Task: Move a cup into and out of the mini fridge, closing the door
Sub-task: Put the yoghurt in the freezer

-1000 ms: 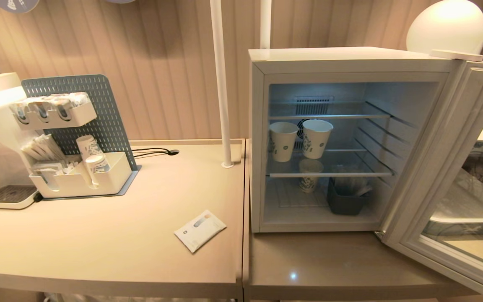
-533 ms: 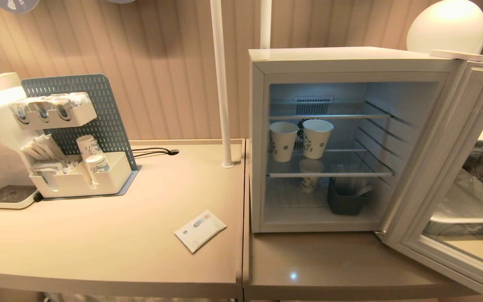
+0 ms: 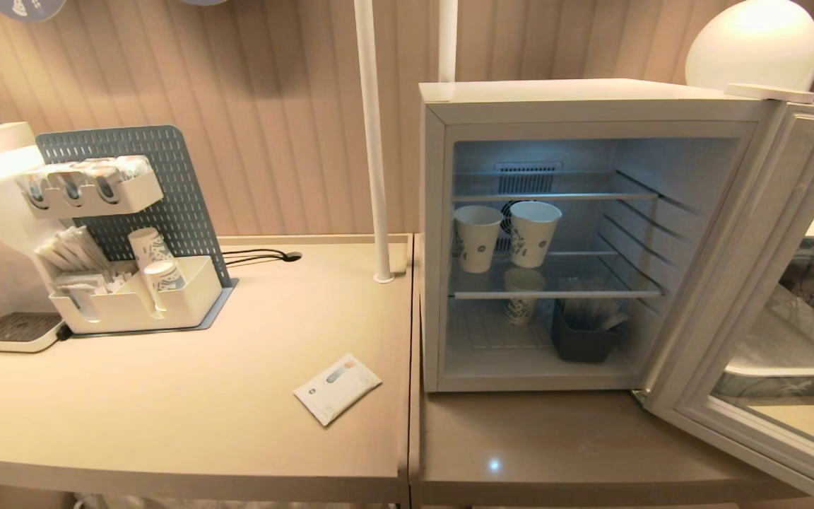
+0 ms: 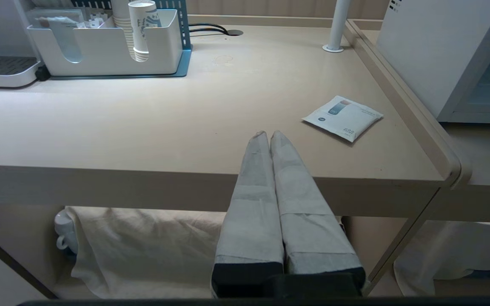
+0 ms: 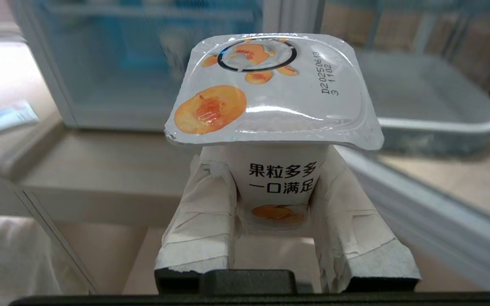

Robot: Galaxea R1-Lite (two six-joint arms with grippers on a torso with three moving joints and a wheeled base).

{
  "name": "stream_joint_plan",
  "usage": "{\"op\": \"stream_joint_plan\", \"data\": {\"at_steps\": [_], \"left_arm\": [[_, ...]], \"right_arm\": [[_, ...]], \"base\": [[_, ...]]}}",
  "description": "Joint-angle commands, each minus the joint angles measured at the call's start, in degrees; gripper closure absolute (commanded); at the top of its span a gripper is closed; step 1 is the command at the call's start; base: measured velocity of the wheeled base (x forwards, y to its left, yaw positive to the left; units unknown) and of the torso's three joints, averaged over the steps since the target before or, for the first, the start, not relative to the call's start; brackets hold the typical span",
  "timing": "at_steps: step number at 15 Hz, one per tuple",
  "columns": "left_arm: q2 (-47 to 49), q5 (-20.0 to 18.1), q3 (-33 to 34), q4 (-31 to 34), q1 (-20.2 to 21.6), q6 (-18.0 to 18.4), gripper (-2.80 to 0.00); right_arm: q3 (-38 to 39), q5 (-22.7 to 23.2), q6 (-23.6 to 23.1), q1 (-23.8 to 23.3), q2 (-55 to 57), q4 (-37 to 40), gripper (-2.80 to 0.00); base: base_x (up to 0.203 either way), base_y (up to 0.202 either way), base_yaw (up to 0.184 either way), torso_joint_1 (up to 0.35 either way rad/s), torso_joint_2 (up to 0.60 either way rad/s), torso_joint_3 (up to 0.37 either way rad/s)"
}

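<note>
The cup (image 5: 277, 97), small and white with a peach-printed foil lid and dark text, stands upright between the taped fingers of my right gripper (image 5: 277, 170), which is shut on its body below the rim. It is held in front of the table's edge, with the mini fridge (image 3: 591, 99) blurred beyond it. In the head view the fridge stands open, its glass-windowed door (image 3: 746, 283) swung out to the right. My left gripper (image 4: 269, 135) is shut and empty, parked low at the left table's front edge. Neither arm shows in the head view.
Inside the fridge, two paper cups (image 3: 478, 237) stand on the middle glass shelf, with another cup and a dark bin (image 3: 584, 339) below. A white sachet (image 3: 337, 388) lies on the left table. An organiser with cups (image 3: 131, 297) and a white pole (image 3: 372, 141) stand behind.
</note>
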Motion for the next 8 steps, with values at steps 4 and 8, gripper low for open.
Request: {"op": "stream_joint_plan", "data": {"at_steps": [4,8], "left_arm": [[0.0,0.0,0.0,0.0,0.0,0.0,0.0],[0.0,0.0,0.0,0.0,0.0,0.0,0.0]], "right_arm": [[-12.0,10.0,-0.2,0.0,12.3,6.8,0.0],[-12.3,12.1,-0.1,0.1,32.1,-1.8,0.0]], "base": [[0.0,0.0,0.0,0.0,0.0,0.0],[0.0,0.0,0.0,0.0,0.0,0.0]]}}
